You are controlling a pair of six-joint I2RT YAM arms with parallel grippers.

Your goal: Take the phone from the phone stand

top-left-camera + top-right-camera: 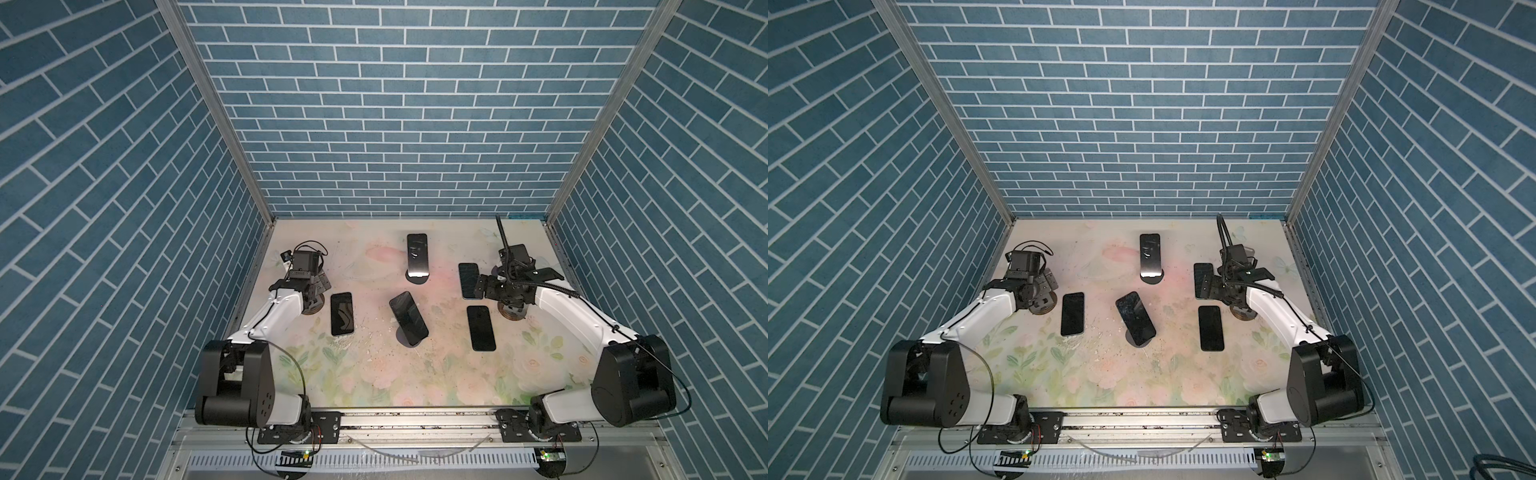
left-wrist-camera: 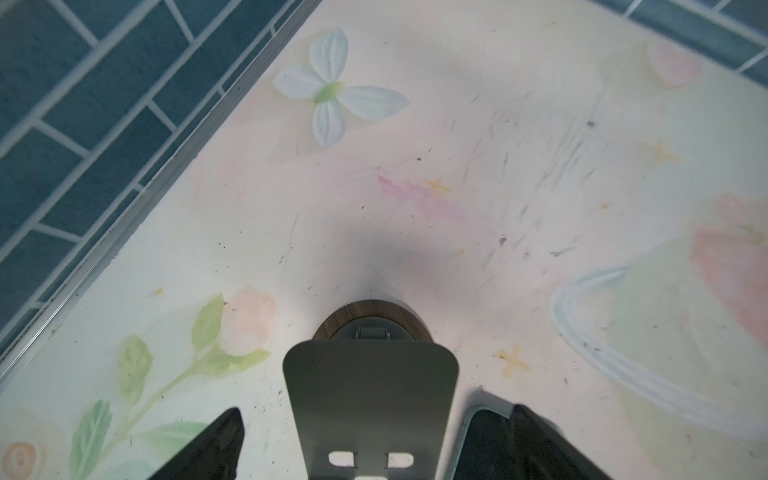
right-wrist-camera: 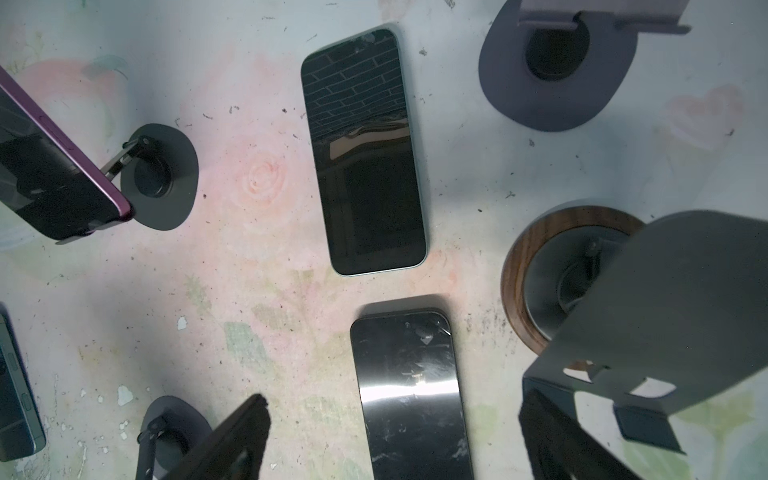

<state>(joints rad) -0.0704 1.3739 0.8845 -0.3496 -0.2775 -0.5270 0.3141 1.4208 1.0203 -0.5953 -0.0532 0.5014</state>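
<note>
- Walnut-rimmed disc and bent grey sheet-metal plate, its lip pierced by two rectangular slots: the left phone stand, plate bare.
- Left gripper: jaws spread wide, one black finger on either side of that plate, gripping nothing.
- Teal-edged phone: glossy black glass slab with rounded corners, lying flat on the surface just beside the left phone stand, off its plate.
- Rear phone: propped on the dark, round-based rear stand at back centre, with a bright glare band across its lower glass.
- Skewed phone: propped on the middle stand, turned askew.
- Right gripper: jaws spread, fuzzy black pads, gripping nothing.
- Near it two further glass slabs lie flat: a green-edged phone mirroring brickwork and a scratched phone. Beside them is the right phone stand, walnut-rimmed, plate bare.
- Surface: matte pastel floral print of roses and leaves, scuffed and flecked with chips.
- Enclosure: blue brick-pattern walls on three sides, aluminium corner rails.
</note>
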